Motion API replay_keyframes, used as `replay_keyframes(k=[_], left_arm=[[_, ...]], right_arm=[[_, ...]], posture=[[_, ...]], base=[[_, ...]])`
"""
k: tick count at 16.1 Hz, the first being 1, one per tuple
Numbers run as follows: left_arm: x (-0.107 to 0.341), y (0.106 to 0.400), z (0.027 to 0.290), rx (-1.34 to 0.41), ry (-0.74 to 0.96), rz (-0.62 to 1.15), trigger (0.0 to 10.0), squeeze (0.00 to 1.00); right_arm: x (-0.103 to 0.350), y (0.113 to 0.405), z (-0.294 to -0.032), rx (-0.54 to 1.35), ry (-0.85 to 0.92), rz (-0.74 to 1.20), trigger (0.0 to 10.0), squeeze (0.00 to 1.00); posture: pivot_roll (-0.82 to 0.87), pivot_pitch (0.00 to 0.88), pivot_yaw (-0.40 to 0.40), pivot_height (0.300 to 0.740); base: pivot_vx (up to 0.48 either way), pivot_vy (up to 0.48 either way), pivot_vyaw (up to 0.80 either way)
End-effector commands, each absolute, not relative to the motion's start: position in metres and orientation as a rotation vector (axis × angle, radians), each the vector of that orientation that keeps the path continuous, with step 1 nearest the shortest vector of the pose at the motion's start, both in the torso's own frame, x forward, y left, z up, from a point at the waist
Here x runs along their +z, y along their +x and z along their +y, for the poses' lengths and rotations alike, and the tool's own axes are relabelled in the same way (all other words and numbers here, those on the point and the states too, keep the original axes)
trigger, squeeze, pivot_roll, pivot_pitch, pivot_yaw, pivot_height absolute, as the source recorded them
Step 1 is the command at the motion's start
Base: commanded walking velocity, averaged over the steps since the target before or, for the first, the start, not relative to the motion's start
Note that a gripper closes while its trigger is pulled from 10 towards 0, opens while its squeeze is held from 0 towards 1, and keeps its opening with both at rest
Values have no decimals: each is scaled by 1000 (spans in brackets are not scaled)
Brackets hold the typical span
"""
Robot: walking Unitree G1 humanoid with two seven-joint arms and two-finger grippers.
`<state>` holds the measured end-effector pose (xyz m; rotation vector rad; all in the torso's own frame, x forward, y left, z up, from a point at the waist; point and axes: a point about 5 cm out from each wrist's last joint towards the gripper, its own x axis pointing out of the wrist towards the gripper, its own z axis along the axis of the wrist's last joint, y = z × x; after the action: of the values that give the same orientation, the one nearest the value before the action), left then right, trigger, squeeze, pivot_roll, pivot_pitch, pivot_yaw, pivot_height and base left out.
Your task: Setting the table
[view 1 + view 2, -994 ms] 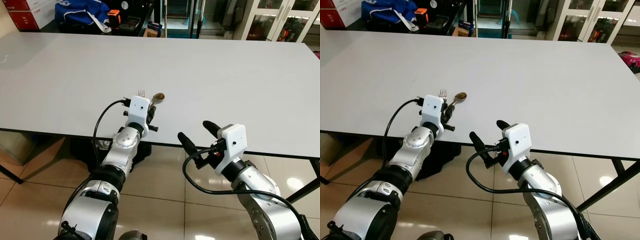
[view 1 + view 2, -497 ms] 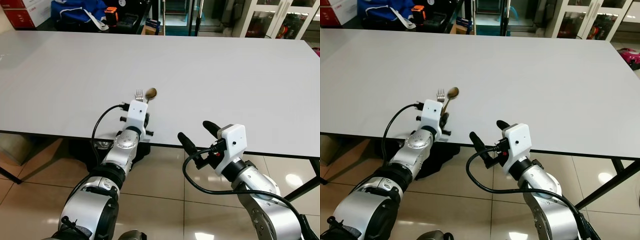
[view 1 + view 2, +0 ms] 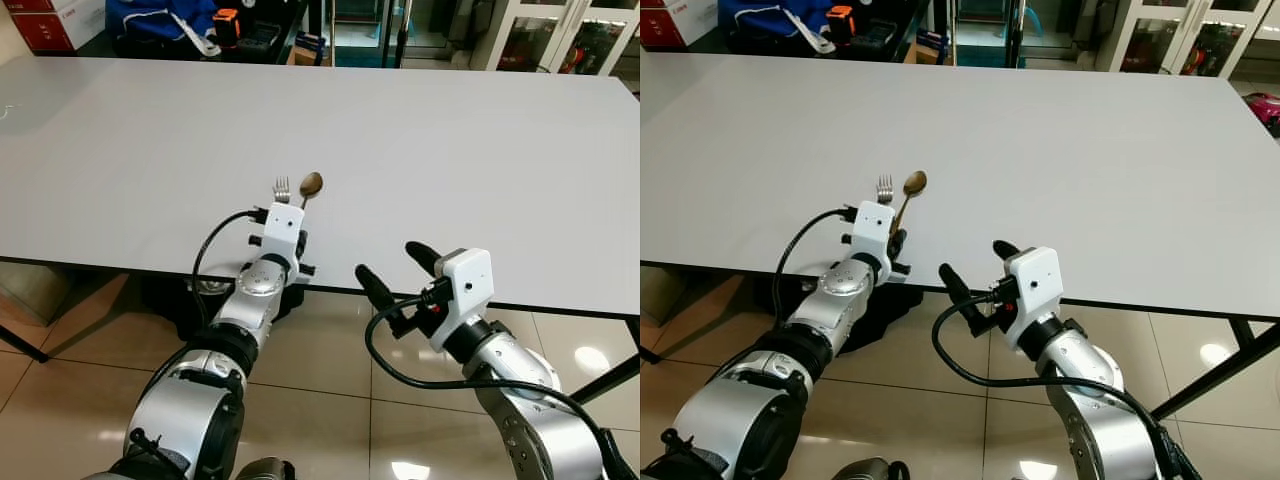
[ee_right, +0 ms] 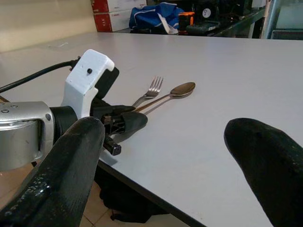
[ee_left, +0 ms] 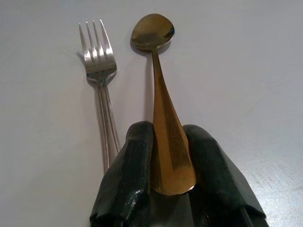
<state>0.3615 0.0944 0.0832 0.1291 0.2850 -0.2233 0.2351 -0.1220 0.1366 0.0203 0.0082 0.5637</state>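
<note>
The left gripper (image 5: 171, 156) clamps the broad handle end of the spoon (image 5: 161, 94), its soft black pads pressed to both edges, low over the near edge of the table (image 3: 480, 150). The right gripper (image 3: 392, 272) hangs spread and empty, just off that edge. The step looks like laying cutlery; next comes letting go cleanly without dragging. The table is wide, matte grey-white. The spoon is brassy and smooth; the fork (image 5: 100, 80), beside it, is slim steel with four tines.
</note>
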Motion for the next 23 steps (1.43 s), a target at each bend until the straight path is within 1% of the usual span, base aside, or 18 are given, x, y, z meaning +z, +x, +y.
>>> replay_keyframes(k=[1,3,6,9,14,23], left_arm=[[78,360,94,-222,147,328,10000,0],[77,360,95,-196,163,354,10000,0],[73,357,90,-221,175,379,10000,0],[72,355,88,-208,190,380,10000,0],[72,350,98,-174,196,345,10000,0],[68,339,94,-226,197,380,10000,0]], right_arm=[[141,234,-120,582,21,1,10000,0],[140,234,-120,591,17,1,10000,0],[142,235,-119,598,14,-5,10000,0],[141,234,-118,600,15,-8,10000,0],[140,234,-117,605,17,-11,10000,0],[140,235,-115,615,16,-19,10000,0]], posture=[[-4,72,60,740],[-2,65,59,740],[-4,56,62,740],[-3,41,70,740],[6,23,73,740],[6,14,81,740]], base=[[0,0,0],[0,0,0],[0,0,0],[0,0,0],[0,0,0],[0,0,0]])
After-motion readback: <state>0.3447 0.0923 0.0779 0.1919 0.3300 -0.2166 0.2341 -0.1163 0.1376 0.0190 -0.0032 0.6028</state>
